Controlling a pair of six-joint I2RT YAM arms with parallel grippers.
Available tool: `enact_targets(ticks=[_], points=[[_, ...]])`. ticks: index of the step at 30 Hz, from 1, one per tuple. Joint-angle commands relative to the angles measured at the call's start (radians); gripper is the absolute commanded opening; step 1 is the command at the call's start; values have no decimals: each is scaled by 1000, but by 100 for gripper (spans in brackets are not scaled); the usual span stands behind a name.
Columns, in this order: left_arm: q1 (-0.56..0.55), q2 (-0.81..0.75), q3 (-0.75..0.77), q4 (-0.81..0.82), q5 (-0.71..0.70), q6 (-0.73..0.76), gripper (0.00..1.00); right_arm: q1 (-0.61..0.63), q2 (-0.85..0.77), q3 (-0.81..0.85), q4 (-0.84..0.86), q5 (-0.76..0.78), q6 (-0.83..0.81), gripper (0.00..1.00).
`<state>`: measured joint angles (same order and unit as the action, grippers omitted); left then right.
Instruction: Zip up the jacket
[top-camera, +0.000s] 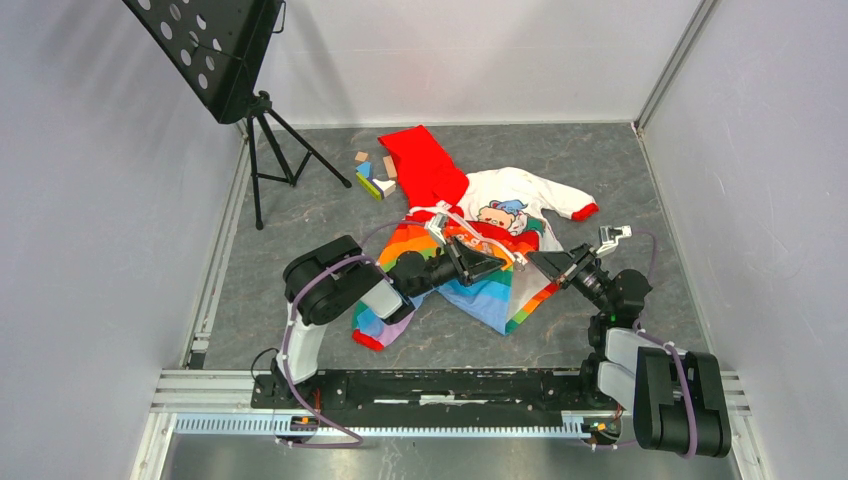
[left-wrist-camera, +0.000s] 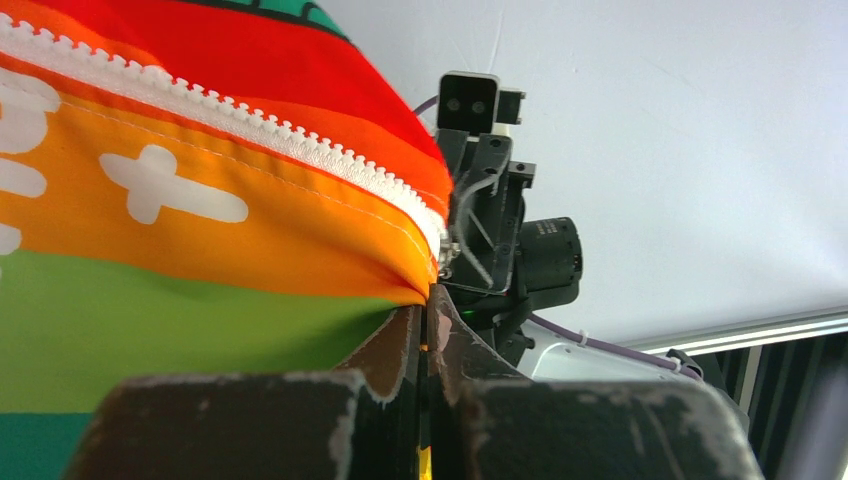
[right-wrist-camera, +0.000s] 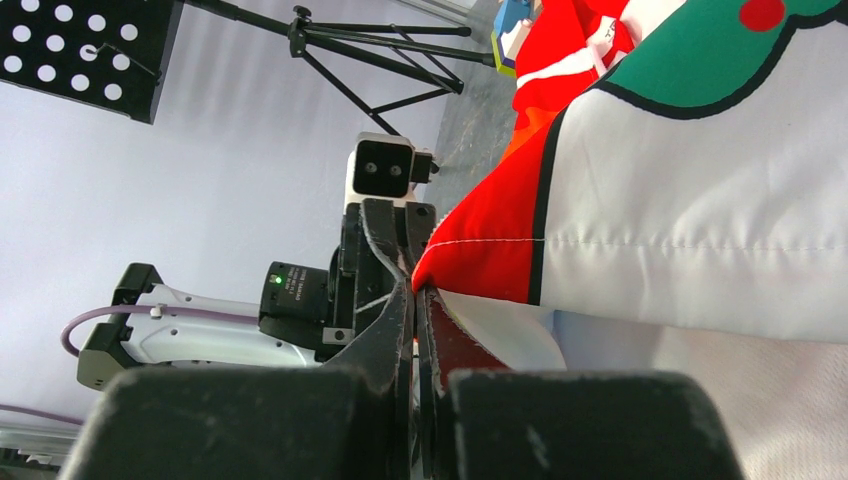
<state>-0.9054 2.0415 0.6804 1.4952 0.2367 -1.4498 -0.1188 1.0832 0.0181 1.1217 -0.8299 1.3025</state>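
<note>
The jacket (top-camera: 495, 215) lies partly lifted mid-table, with the red hood (top-camera: 425, 165) at the back, a white bear panel and a rainbow front (top-camera: 510, 295). My left gripper (top-camera: 502, 262) is shut on the jacket's orange front edge (left-wrist-camera: 300, 240), just below the end of the white zipper (left-wrist-camera: 250, 125). My right gripper (top-camera: 533, 259) faces it closely and is shut on a red edge of the jacket (right-wrist-camera: 480, 255) beside a white panel (right-wrist-camera: 700, 230). The two grippers hold the fabric raised between them. I cannot see the zipper slider clearly.
A black music stand (top-camera: 215, 50) on a tripod stands at the back left. Several wooden blocks (top-camera: 372, 175) lie beside the hood. Grey walls enclose the table on three sides.
</note>
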Motion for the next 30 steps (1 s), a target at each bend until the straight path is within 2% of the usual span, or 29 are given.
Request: enact_targets(ticks=[1,30], points=[[2,-58,-3,60,-15,-23,2,-2,6,-101,34,-9,-33,0],[0,-13,32,60,-8,-58,2,10,12,-100,105,-12,14,0]])
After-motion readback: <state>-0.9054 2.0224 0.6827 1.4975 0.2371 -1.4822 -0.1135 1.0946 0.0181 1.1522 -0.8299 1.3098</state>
